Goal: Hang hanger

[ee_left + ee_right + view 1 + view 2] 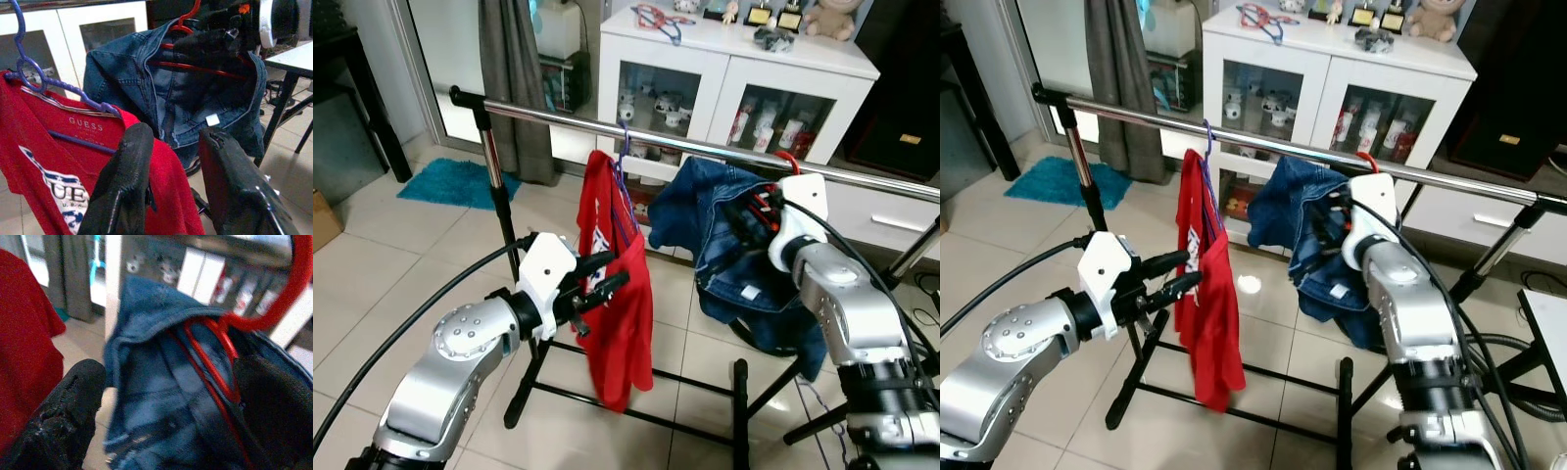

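A long, shiny metal rail [705, 147] is running across the room on thin black legs. Behind it, a white cabinet [734, 59] with glass doors is standing against the wall, and a fuzzy blue mat [455, 181] is lying on the smooth pale floor tiles.

Two pieces of clothing are hanging from the rail. The bigger one is a dark blue denim jacket [720, 235]. It looks thick and stiff, with pale stitched seams and a small white tag inside. It is sitting on a thin red hanger [188, 36], whose round hook is curling up by the rail; I cannot tell for sure if the hook is resting on it. The right gripper [754, 211] is pushed into the jacket's open collar, with the hanger's red bars between its two black fingers [63, 416]. The fingers are standing apart in the right wrist view, and I cannot tell if they are squeezing the hanger.

Left of the jacket, a soft red T-shirt [617, 294] with white letters and a blue and white print is dangling from a bumpy purple hanger [44, 81], which is hooked over the rail. The left gripper [602, 274] is reaching toward the shirt's side, very near or touching the cloth. Its two rough black fingers [127, 181] are spread apart and holding nothing.
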You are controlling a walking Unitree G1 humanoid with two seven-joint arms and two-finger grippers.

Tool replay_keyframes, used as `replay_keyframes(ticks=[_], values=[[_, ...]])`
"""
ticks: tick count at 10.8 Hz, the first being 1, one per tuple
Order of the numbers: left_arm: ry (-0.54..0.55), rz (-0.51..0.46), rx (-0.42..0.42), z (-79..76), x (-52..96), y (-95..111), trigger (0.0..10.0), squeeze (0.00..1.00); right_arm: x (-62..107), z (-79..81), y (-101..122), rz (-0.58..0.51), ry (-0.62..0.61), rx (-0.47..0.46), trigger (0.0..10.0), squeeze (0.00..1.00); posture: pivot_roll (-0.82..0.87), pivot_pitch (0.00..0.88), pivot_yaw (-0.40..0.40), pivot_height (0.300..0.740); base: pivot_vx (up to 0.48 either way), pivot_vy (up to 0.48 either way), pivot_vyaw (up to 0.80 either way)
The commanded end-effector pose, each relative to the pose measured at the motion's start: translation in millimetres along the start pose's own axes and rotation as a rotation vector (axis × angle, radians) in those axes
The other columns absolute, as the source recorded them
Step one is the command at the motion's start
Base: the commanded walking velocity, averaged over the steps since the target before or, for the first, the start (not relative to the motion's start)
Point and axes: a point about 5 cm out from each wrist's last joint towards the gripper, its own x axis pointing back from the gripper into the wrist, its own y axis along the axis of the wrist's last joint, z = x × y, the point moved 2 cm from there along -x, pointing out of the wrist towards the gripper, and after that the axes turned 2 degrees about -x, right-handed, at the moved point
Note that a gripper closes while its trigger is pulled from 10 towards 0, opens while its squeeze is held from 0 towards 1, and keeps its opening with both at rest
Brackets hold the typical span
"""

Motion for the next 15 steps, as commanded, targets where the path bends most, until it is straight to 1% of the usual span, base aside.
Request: replay_keyframes(ticks=[1, 4, 5, 6, 7, 11, 12, 15], values=[[-0.022, -0.001, -0.013, -2.4, -0.9, 3.5, 10.0, 0.0, -1.5, -10.4, 5.9, -0.008, -0.029, 0.001, 10.0, 0.0, -0.03, 0.0, -0.065, 0.74, 0.0, 0.0, 0.0], [-0.038, 0.001, -0.016, -1.9, -0.9, 4.0, 10.0, 0.0, -13.4, -13.7, 5.7, 0.021, -0.001, 0.01, 10.0, 0.0, -0.03, 0.0, -0.061, 0.74, 0.0, 0.0, 0.0], [-0.045, 0.0, -0.018, -2.2, -1.0, 4.4, 10.0, 0.0, -16.9, -12.0, 7.6, 0.023, 0.023, 0.008, 9.3, 0.0, -0.03, 0.0, -0.061, 0.74, 0.0, 0.0, 0.0], [-0.048, 0.0, -0.019, -2.3, -1.2, 4.8, 10.0, 0.0, -18.9, -11.0, 5.8, 0.055, 0.044, 0.018, 2.8, 0.0, -0.03, 0.0, -0.061, 0.74, 0.0, 0.0, 0.0], [-0.05, 0.001, -0.02, -2.3, -1.3, 4.9, 10.0, 0.0, -20.5, -11.5, 3.1, 0.081, 0.048, 0.015, 0.0, 0.0, -0.03, 0.0, -0.061, 0.74, 0.0, 0.0, 0.0], [-0.058, 0.003, -0.019, -3.7, 0.2, 4.3, 10.0, 0.0, -23.1, -14.6, 3.9, 0.104, 0.076, -0.013, 0.0, 0.0, -0.02, 0.0, -0.071, 0.74, 0.0, 0.0, 0.0], [-0.06, 0.004, -0.021, -3.9, 0.3, 4.3, 10.0, 0.0, -23.3, -14.7, 5.8, 0.104, 0.086, -0.057, 0.0, 0.0, -0.02, 0.0, -0.071, 0.74, 0.0, 0.0, 0.0], [-0.071, 0.003, -0.024, -4.6, -0.9, 4.6, 10.0, 0.0, -24.2, -14.9, 6.0, 0.11, 0.101, -0.145, 0.0, 0.0, -0.02, 0.0, -0.074, 0.74, 0.0, 0.0, 0.0]])
